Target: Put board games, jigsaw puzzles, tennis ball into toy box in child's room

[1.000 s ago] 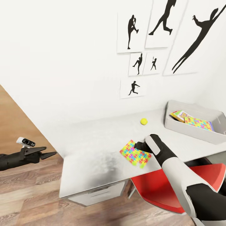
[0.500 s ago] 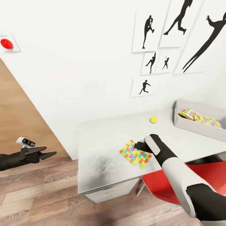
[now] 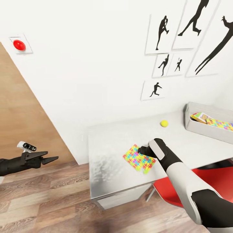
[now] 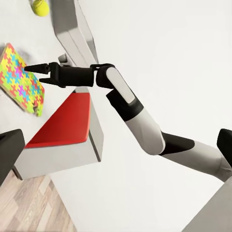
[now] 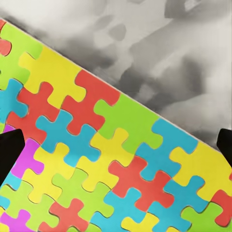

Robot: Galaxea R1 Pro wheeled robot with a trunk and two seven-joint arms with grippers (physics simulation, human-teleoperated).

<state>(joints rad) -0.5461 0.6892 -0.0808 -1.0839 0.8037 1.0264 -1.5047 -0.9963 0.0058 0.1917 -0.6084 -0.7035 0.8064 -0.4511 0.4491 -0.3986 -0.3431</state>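
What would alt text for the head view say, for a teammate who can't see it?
The right gripper holds a jigsaw puzzle above the pale table. Beyond it sit a tennis ball and the toy box, already holding a puzzle and a game. The left gripper hangs over wood floor, jaws open.

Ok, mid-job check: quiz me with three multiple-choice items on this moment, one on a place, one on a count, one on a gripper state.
1. The small yellow-green tennis ball lies:
A in the bin
B on the pale grey table top
C on the floor

2. Jigsaw puzzles outside the light-grey tray-like toy box:
A one
B two
C none

3. The left gripper is:
A clamped on the ball
B holding a puzzle
C holding nothing, over the wooden floor

Key: B, ball sits on the bare top; A, one multicoloured jigsaw sheet is held in the right gripper; C, nothing between its fingers.
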